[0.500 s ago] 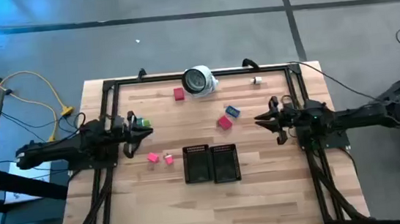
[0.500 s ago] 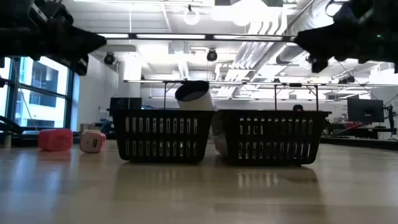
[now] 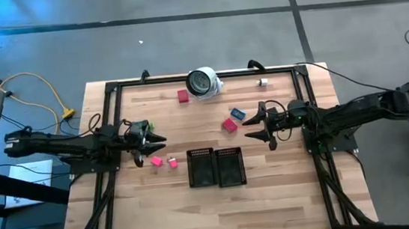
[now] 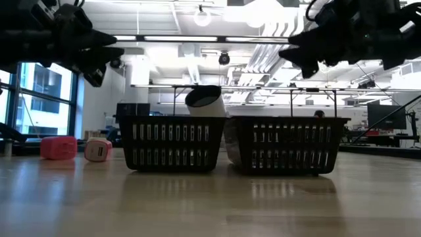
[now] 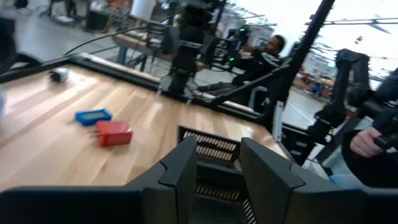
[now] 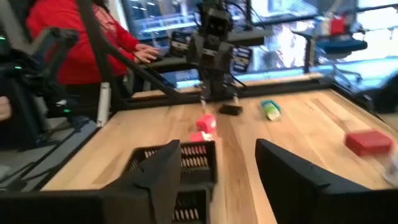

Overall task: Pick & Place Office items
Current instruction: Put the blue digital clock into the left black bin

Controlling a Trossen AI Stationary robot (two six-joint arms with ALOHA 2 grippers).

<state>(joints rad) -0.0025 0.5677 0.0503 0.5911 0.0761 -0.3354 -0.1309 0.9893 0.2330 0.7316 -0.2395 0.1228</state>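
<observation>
The office items lie scattered on the wooden table: two pink pieces, a green one, a red one beside a blue one, another red one and a small white one. My left gripper hovers open above the table, just far of the pink pieces. My right gripper hovers open, just right of the red and blue pieces. In the wrist views, nothing sits between the fingers of my left gripper or my right gripper.
Two black mesh trays stand side by side near the table's middle front. A round white-and-grey object sits at the far edge. A black frame borders the table. People stand beyond the table.
Both arms have reached in toward the table's middle. My left gripper has gone toward the right edge, past the green piece. My right gripper has gone toward the left edge, closer to the red and blue pieces. No item has moved.
</observation>
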